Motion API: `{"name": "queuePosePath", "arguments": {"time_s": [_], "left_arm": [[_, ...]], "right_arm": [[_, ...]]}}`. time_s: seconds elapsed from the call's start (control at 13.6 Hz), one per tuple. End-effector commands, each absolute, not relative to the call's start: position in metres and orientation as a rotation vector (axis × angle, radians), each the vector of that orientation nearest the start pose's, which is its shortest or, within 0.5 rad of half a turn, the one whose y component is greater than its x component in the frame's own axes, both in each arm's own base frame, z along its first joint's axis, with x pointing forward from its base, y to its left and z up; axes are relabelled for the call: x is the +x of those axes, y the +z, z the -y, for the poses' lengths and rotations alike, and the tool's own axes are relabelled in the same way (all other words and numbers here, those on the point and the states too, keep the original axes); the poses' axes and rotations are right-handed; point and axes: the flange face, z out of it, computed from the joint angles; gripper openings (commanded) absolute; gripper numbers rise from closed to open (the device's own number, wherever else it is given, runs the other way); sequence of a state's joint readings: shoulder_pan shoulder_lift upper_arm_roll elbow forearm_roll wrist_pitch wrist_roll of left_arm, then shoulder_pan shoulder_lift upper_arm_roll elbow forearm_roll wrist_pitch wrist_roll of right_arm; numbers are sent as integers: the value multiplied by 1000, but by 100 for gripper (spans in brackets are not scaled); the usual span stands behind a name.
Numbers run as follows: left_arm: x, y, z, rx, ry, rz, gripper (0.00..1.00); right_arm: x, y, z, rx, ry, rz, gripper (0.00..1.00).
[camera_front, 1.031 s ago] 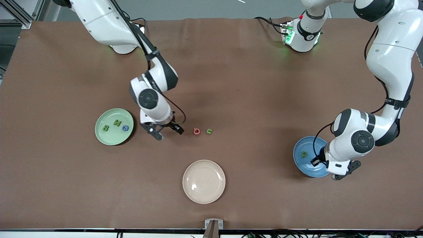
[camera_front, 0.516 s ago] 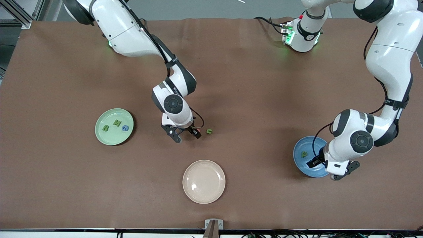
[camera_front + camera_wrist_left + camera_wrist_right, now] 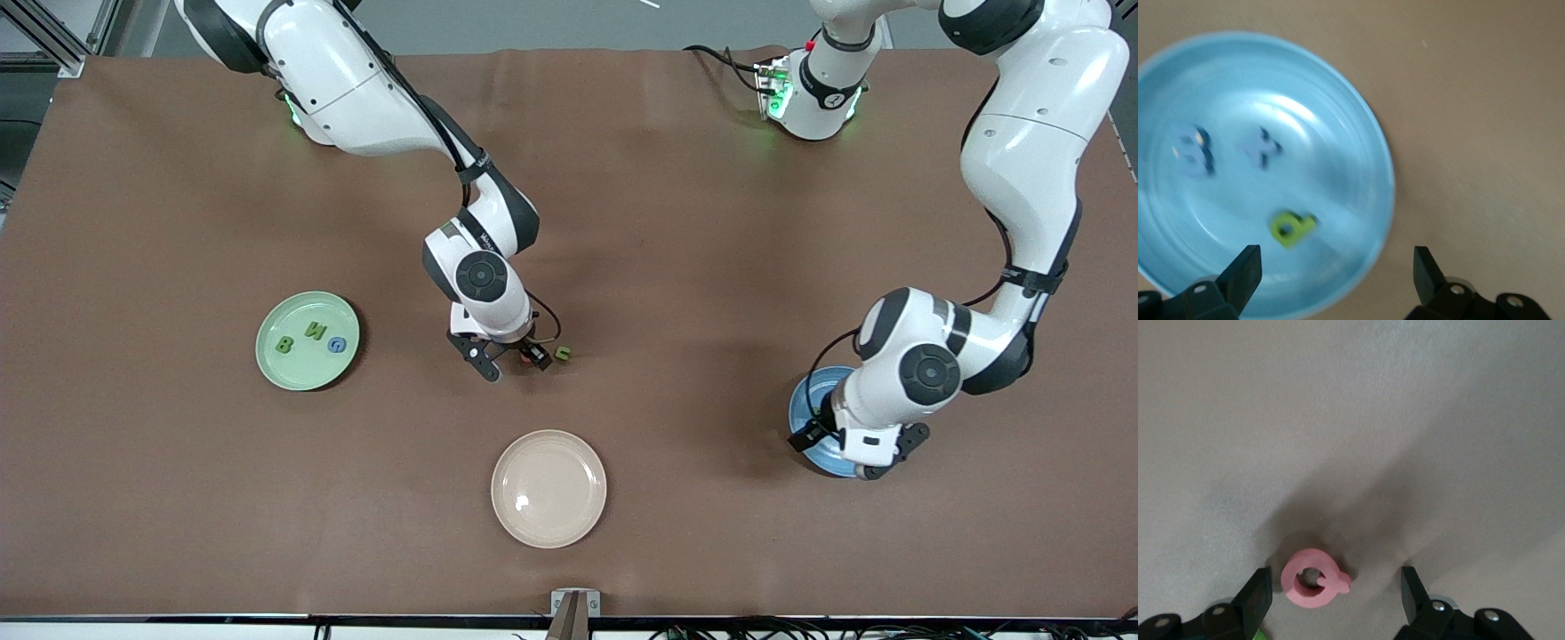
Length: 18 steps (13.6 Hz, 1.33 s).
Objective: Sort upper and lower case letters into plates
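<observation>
- Letters sorted so far: three lie in the mint green plate (image 3: 267, 356), three in the blue plate (image 3: 1365, 133).
- Pink letter (image 3: 1313, 579) and green letter (image 3: 562, 353) remain mid-desk.
- Right tool (image 3: 1337, 595) straddles the pink letter, fingers apart.
- Left tool (image 3: 1336, 270) hangs spread over the blue plate, holding nothing.

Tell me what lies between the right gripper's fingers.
The pink letter lies flat on the brown table between the open fingers of the right gripper, nearer one finger, not yet gripped; the right wrist view shows it.
</observation>
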State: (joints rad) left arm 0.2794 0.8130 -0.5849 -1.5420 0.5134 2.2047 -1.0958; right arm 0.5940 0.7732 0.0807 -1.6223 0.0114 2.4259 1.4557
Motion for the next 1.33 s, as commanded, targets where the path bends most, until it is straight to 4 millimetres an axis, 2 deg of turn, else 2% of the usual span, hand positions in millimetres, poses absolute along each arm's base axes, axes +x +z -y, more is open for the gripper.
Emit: {"name": "queuePosePath", "arguments": {"time_s": [0.0,0.29,0.44,0.88,0.96,1.1,1.25], "left_arm": [[683,244,156,-2964,11,1077,100],[667,246,217,-2927,23,1204,100],[659,247,244,-2914,22,1245,100],[650,247,272,-2899,20,1295,100],[650,246,272,-2899,21,1298,100],[642,246,290,-2917,21,1260,100],[640,246,296,-2902,22,1295,100]], "right_arm": [[545,173,-441,-2806,31,-1261,81],[545,170,-440,-2815,26,-1258,70],[549,171,-434,-2850,-20,-1227,68],[550,170,-432,-2878,-56,-1198,59],[548,170,-434,-2883,-54,-1191,51],[547,169,-434,-2890,-53,-1190,27],[547,170,-433,-2889,-53,-1192,4]]}}
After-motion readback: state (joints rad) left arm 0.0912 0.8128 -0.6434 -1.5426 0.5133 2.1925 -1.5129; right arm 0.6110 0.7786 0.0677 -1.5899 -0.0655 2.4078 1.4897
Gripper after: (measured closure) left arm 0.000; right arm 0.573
